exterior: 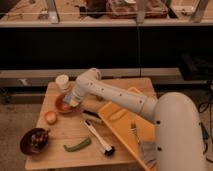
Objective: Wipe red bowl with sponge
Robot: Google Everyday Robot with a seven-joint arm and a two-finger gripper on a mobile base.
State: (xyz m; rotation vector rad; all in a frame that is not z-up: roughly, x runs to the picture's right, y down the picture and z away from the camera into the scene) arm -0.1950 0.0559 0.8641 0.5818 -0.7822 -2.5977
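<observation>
The red bowl (61,104) sits on the left part of the wooden table, below a white cup. My gripper (72,102) reaches down from the white arm into the bowl's right side. It is shut on the sponge (74,100), a small blue-grey block pressed against the bowl's inside. The arm hides the bowl's right rim.
A white cup (62,81) stands behind the bowl. A small orange fruit (50,117), a dark maroon bowl (34,140) and a green pepper (77,145) lie in front. A black-headed brush (98,138) lies beside a yellow tray (122,131) holding a fork; a grey cloth (147,150) is at its end.
</observation>
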